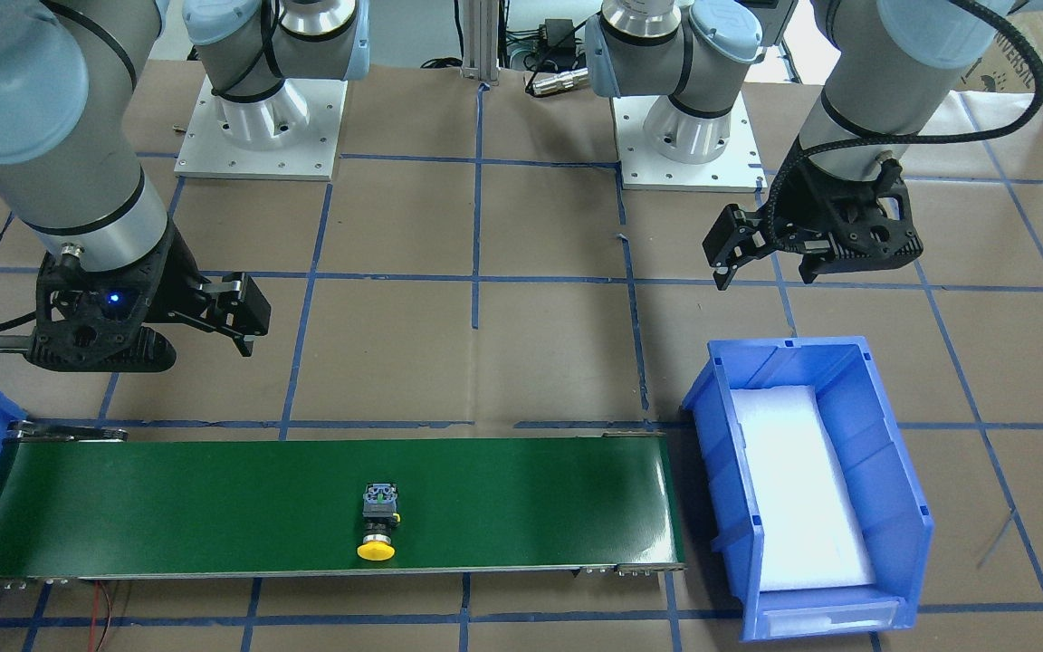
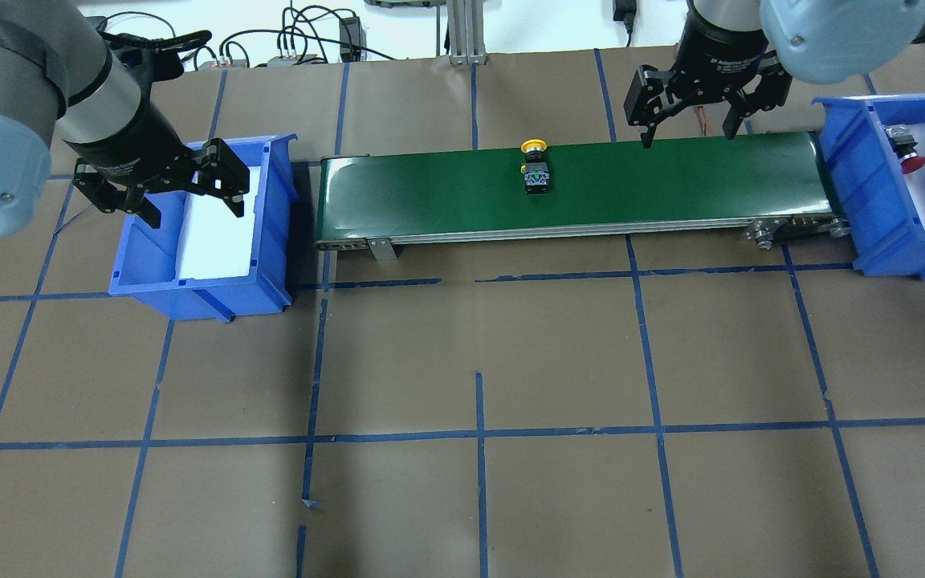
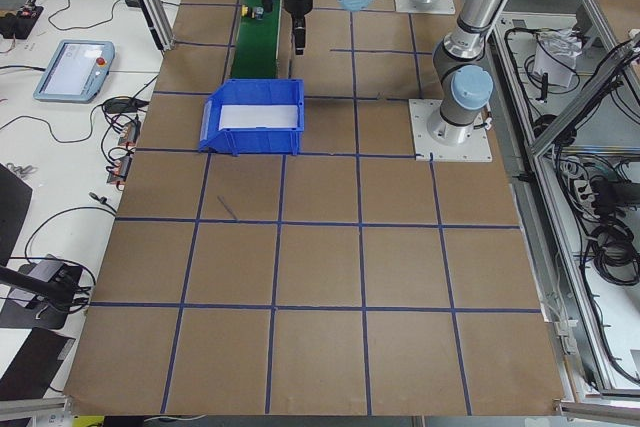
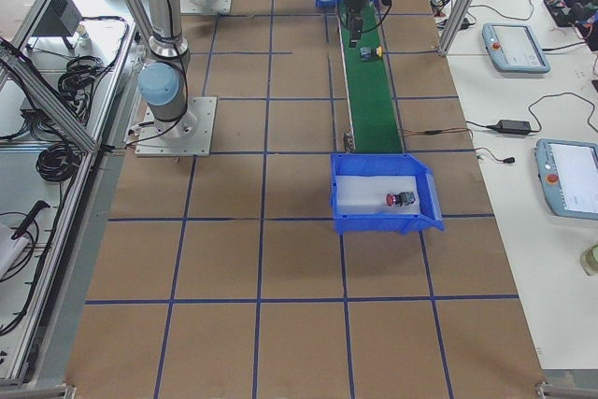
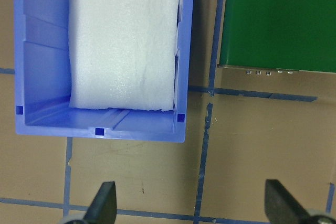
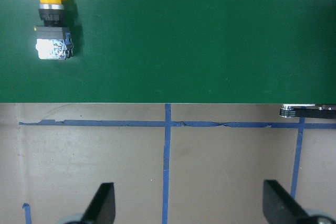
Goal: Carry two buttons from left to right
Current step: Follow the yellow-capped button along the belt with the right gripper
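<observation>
The yellow button (image 2: 535,167) lies on its side at the middle of the green conveyor belt (image 2: 671,185); it also shows in the front view (image 1: 377,523) and the right wrist view (image 6: 51,24). The red button (image 2: 908,152) lies in the right blue bin (image 2: 856,177), also in the right side view (image 4: 402,198). My left gripper (image 2: 192,210) is open and empty, hovering at the left blue bin (image 2: 270,209), which holds only white foam (image 5: 126,40). My right gripper (image 2: 687,132) is open and empty, hovering by the belt to the right of the yellow button.
The belt (image 1: 214,507) runs between the two bins. The arm bases (image 1: 259,118) stand on plates behind it. Brown table surface with blue tape lines (image 2: 478,433) lies on the robot's side of the belt.
</observation>
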`<state>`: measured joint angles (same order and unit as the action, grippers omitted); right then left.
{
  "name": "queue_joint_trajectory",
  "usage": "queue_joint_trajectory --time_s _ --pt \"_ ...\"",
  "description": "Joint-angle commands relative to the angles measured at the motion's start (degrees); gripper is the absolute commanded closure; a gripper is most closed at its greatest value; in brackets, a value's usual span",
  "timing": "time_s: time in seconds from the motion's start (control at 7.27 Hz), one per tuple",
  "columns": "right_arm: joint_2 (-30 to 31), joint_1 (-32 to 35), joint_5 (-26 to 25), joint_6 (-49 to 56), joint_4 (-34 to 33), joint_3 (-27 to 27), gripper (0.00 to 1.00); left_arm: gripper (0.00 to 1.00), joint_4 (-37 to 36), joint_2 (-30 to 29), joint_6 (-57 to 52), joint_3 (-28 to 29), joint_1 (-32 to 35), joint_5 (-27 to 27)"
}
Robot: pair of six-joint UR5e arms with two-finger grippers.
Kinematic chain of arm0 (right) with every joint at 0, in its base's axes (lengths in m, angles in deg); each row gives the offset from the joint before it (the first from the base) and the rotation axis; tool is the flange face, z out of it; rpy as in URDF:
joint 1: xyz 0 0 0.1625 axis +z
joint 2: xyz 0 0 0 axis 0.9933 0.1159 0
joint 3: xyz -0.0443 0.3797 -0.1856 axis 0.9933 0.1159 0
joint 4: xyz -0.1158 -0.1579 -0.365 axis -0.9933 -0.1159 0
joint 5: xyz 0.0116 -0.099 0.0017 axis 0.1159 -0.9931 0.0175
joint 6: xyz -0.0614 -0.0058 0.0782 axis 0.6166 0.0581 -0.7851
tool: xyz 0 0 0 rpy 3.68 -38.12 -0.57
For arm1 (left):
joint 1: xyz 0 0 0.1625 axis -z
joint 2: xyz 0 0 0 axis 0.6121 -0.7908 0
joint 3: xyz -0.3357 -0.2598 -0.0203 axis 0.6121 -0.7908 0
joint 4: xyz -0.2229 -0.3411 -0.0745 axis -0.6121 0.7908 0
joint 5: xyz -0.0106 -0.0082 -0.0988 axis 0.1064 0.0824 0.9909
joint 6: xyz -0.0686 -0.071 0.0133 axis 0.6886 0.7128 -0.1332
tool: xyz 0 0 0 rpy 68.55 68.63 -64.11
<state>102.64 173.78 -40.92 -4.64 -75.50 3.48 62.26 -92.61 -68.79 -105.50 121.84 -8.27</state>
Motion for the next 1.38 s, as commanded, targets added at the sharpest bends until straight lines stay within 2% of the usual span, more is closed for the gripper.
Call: queue_joint_trajectory --time_s 0.0,0.69,1.24 --pt "-0.28 0.00 -0.06 0.00 -0.65 -0.03 0.00 0.00 0.01 0.04 0.00 0.00 0.01 -0.16" --pt "-1.60 0.00 -0.06 0.00 -1.52 -0.55 0.00 0.00 0.10 0.13 -2.20 0.00 0.01 -0.34" --pt "-4.31 0.26 0.29 -0.17 -7.75 -0.64 0.00 0.00 0.10 0.22 -2.20 0.00 -0.07 -0.43"
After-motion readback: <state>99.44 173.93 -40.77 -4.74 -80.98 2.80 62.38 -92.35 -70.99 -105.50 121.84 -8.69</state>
